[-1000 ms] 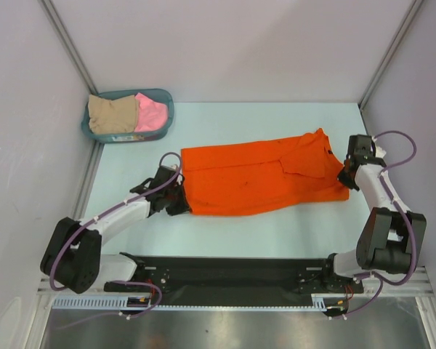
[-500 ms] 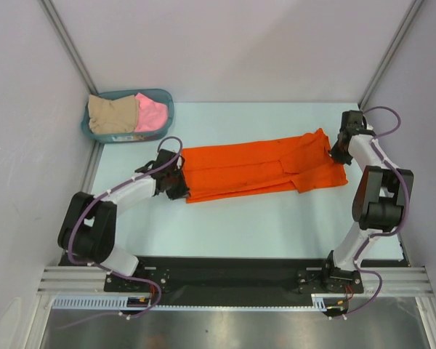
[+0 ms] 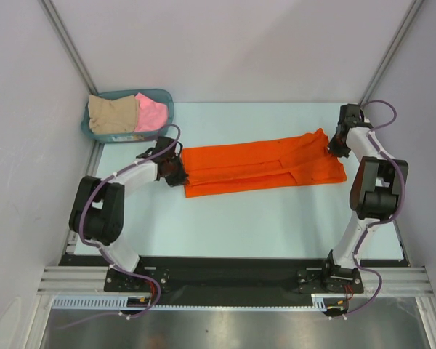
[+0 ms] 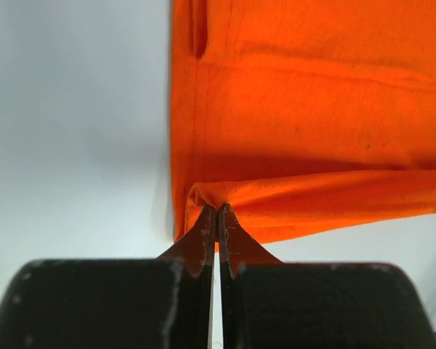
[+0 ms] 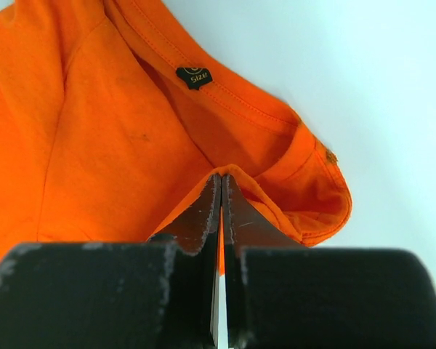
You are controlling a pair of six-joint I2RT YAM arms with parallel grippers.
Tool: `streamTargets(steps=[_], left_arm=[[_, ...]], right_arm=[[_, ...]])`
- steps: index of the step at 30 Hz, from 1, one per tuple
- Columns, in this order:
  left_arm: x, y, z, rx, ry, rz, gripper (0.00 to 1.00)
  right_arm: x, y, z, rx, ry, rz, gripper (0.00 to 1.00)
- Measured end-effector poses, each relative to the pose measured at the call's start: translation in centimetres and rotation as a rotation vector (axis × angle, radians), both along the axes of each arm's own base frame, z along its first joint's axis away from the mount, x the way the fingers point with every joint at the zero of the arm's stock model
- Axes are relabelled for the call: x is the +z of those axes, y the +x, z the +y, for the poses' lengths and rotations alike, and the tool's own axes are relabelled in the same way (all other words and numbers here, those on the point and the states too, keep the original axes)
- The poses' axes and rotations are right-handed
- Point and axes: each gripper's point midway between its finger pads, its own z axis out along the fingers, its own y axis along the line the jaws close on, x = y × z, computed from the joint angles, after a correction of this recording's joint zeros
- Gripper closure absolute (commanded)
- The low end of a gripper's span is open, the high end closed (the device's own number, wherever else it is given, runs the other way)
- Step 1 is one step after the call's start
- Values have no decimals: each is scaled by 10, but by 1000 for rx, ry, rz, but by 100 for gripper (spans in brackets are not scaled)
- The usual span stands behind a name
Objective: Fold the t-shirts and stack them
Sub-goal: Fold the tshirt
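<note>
The orange t-shirt (image 3: pixel 258 167) lies folded lengthwise into a narrow band across the middle of the table. My left gripper (image 3: pixel 176 169) is shut on its left hem edge, with the cloth (image 4: pixel 291 131) pinched between the tips (image 4: pixel 218 212). My right gripper (image 3: pixel 337 145) is shut on the collar end, with orange cloth (image 5: pixel 116 145) held between the tips (image 5: pixel 221 180). The pink t-shirt (image 3: pixel 152 113) and the beige t-shirt (image 3: pixel 112 114) lie in the teal basket (image 3: pixel 166 94) at the back left.
Grey walls close in the left, back and right sides. The black base rail (image 3: pixel 225 273) runs along the near edge. A black size label (image 5: pixel 195 75) shows inside the collar.
Both grippers moved away from me with the shirt's near edge, folding it over itself; the shirt is now a narrower band lying further back.
</note>
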Motion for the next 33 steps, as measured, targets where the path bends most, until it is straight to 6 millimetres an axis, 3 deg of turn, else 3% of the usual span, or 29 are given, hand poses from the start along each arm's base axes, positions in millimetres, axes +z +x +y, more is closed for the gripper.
streamTargets(steps=[15,33], left_arm=[[-8,22,1,18,-3,26,100],[-14,26,6,36,17,43,100]], right_arm=[[-7,17,1,11,16,2,100],[-19,23,4,22,37,18,100]])
